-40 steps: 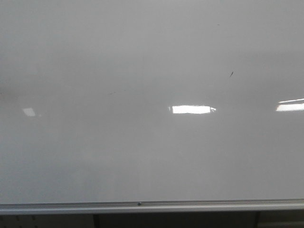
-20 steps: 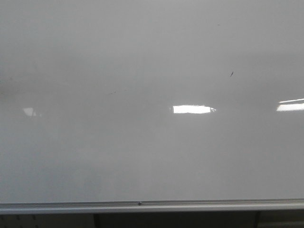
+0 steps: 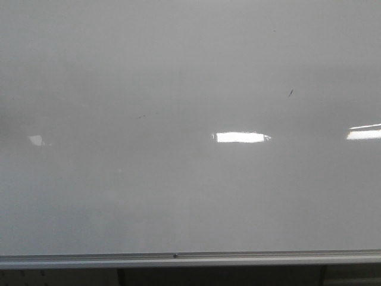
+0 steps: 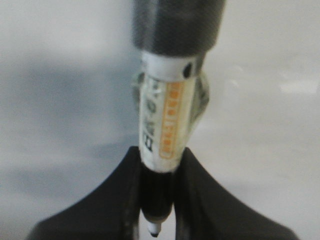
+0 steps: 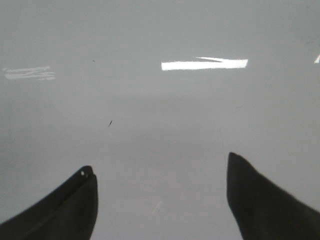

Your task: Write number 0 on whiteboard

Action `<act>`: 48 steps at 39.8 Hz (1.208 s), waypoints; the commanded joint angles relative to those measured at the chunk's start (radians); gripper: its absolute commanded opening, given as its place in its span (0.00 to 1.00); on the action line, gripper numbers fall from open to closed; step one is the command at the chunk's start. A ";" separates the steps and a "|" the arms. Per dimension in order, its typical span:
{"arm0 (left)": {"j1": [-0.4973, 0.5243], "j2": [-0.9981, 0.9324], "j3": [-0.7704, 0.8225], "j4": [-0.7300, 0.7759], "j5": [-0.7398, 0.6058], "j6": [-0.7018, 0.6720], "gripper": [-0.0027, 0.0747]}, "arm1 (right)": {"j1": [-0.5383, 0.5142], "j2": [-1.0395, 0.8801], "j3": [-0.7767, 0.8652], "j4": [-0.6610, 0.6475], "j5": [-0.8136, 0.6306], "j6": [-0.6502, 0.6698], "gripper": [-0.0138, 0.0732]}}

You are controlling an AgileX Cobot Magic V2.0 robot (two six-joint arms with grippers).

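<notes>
Whiteboard fills the front view, glossy grey-white, silver edge rail along its near side. No drawn loop visible on it in any view, so the 0 is not there yet. Only mark: a tiny dark tick, well above the bright light reflection; a second reflection sits at the board's right edge, level with the first. Neither arm shows in the front view.

Left hand: black fingers pinching a marker, white barrel with orange label and black print, dark cap end away from the fingers, nib end poking out between the fingertips. Board surface behind it; can't tell if the nib touches.

Right hand: fingers spread wide, nothing between them, over bare board. The tick lies beyond its fingertips, near the left one as shown.
</notes>
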State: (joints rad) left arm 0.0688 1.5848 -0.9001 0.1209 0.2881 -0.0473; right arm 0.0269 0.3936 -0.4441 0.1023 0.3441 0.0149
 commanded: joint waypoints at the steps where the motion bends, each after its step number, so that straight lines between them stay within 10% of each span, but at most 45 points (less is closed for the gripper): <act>1: -0.074 -0.078 -0.040 -0.022 0.057 0.036 0.01 | -0.004 0.015 -0.040 0.007 -0.057 -0.005 0.80; 18: -0.490 -0.110 -0.165 -0.515 0.621 0.622 0.01 | -0.004 0.216 -0.262 0.036 0.294 -0.044 0.80; 38: -0.710 -0.110 -0.218 -0.884 0.938 1.025 0.01 | -0.004 0.600 -0.495 0.858 0.863 -0.799 0.80; 48: -0.712 -0.110 -0.218 -0.902 0.952 1.038 0.01 | 0.088 0.797 -0.572 0.963 0.965 -0.880 0.80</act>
State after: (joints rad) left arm -0.6351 1.5157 -1.0880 -0.7192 1.2074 0.9852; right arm 0.0773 1.1504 -0.9646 0.9819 1.2160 -0.8356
